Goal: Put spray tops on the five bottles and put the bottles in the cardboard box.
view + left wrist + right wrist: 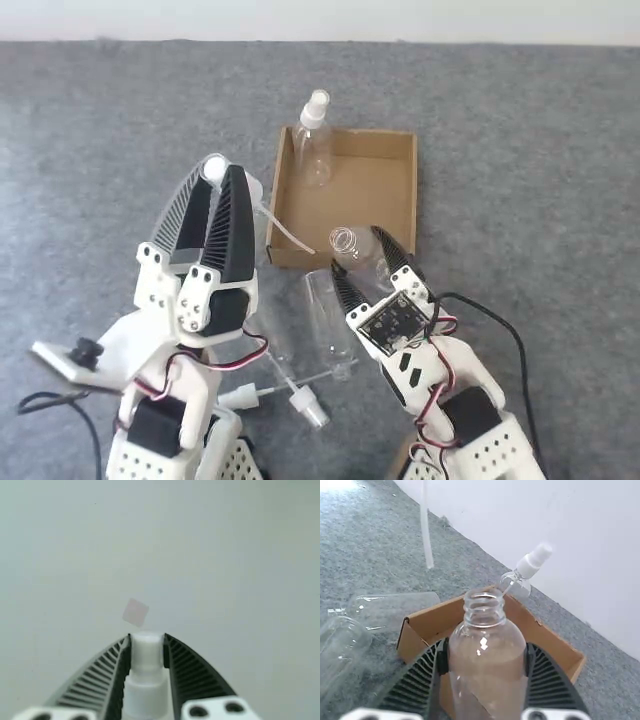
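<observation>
My right gripper (357, 252), just right of the middle of the high view, is squeezed tight on an open bottle (485, 655). It holds the mouth facing up so a top can go in. My left gripper (220, 172), left of the middle, is pinched shut on a spray top (146, 652). Its thin tube (283, 232) hangs down near that mouth. I think lining them up comes next. One finished bottle (313, 145) rests in the upper left corner of the cardboard box (385, 190). Spare bottles (330, 320) and loose tops (305, 405) wait lower down.

Four bottles (330, 320) can be counted, along with four spray tops (305, 405) and one cardboard box (380, 190).
</observation>
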